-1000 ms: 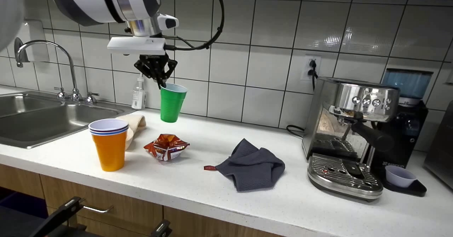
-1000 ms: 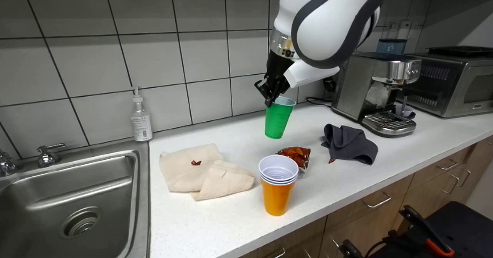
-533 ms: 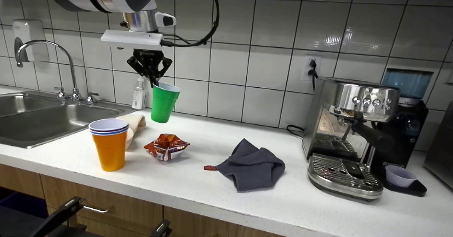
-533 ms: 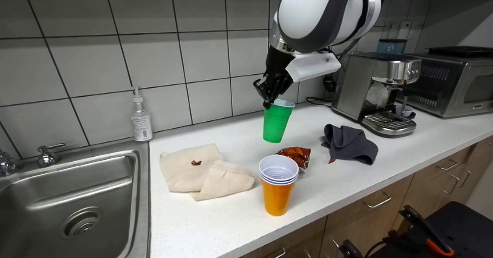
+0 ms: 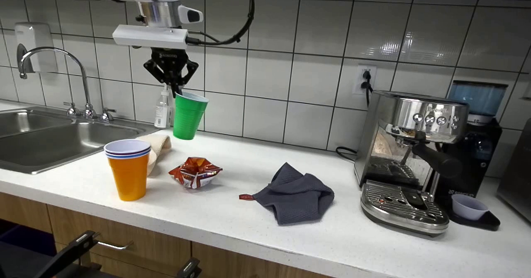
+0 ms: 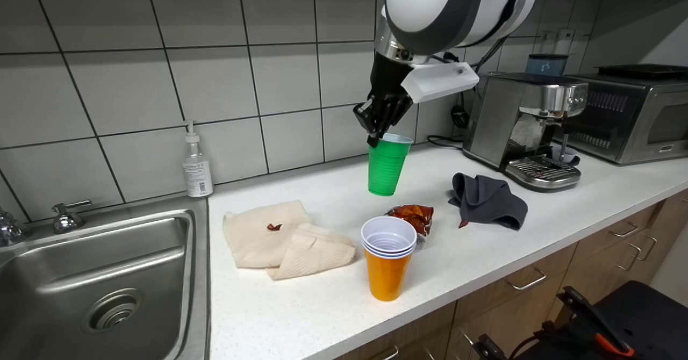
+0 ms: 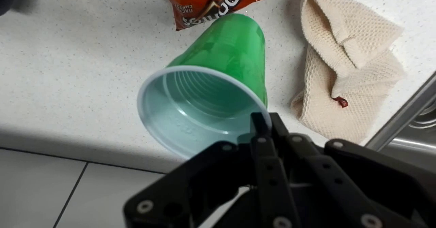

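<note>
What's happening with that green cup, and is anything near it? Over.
Gripper shut on green cup at its rim. Cup slightly tilted, held above counter. Chip bag and orange cups nearby, neither touching it.

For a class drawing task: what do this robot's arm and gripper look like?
The Franka Panda arm is white with dark bands, a silvery collar, a white bar and black cable. The Robotiq gripper is black, with angular links and round pale screws.
</note>
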`<action>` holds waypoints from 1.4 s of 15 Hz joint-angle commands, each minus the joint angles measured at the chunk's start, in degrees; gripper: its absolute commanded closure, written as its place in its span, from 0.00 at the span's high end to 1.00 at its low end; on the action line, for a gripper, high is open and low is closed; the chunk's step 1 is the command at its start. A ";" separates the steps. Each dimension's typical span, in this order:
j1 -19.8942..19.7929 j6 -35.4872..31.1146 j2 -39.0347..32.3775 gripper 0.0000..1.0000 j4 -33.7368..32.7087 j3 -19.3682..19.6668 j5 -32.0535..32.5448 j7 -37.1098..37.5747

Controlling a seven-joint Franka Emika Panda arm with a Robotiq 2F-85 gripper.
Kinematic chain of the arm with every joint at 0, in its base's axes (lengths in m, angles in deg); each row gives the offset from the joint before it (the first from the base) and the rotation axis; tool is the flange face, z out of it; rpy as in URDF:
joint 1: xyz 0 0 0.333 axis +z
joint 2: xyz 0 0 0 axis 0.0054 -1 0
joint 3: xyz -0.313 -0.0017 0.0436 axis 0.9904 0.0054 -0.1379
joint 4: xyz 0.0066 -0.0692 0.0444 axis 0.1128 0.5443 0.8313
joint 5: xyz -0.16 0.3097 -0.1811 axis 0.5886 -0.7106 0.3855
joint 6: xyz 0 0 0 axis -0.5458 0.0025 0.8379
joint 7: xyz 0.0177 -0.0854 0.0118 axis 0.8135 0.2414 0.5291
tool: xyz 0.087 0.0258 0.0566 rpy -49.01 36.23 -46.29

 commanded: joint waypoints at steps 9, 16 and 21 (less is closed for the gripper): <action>-1.84 8.02 5.20 0.01 -0.03 -4.15 -1.18 -1.44; -1.75 11.08 7.27 0.01 0.19 -5.02 -1.01 -1.04; -1.22 12.11 8.69 0.01 0.83 -5.63 -1.70 -0.75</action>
